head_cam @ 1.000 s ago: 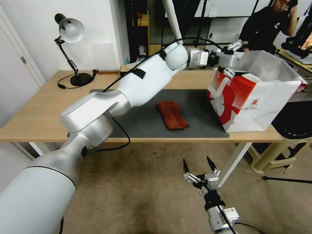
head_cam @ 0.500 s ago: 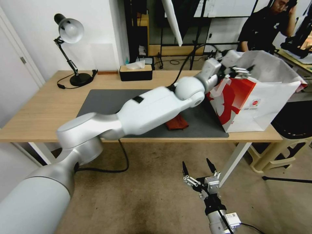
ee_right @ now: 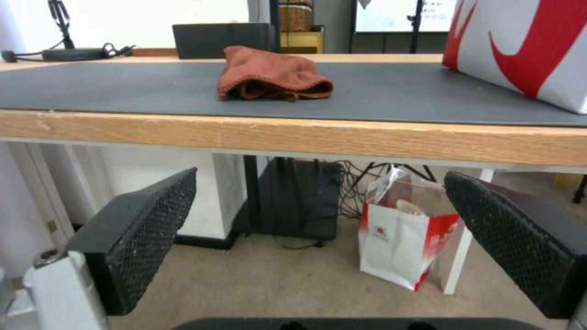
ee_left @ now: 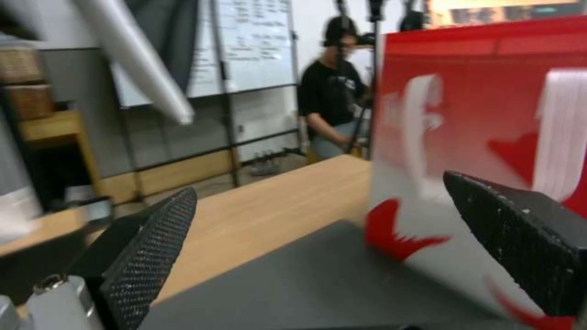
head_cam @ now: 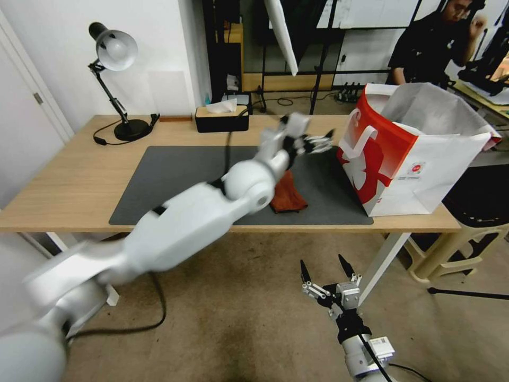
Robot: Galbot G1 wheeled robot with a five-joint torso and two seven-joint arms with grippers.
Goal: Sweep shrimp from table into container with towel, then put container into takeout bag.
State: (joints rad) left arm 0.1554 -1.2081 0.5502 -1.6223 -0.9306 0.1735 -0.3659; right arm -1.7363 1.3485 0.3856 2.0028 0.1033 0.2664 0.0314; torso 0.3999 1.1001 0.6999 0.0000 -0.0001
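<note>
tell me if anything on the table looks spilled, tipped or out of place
Nothing stands out. The towel lies folded on the table's mat, the takeout bag stands upright and open, and no shrimp lie loose. The left gripper hovers open beside the bag; the right gripper waits low.

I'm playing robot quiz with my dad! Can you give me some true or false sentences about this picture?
1. The rust-red folded towel lies on the dark grey mat. True.
2. The left gripper holds the towel. False: it is open and empty, above the mat.
3. The red and white takeout bag lies flat. False: it stands upright on the table.
4. The right gripper is open, below the table edge. True.
</note>
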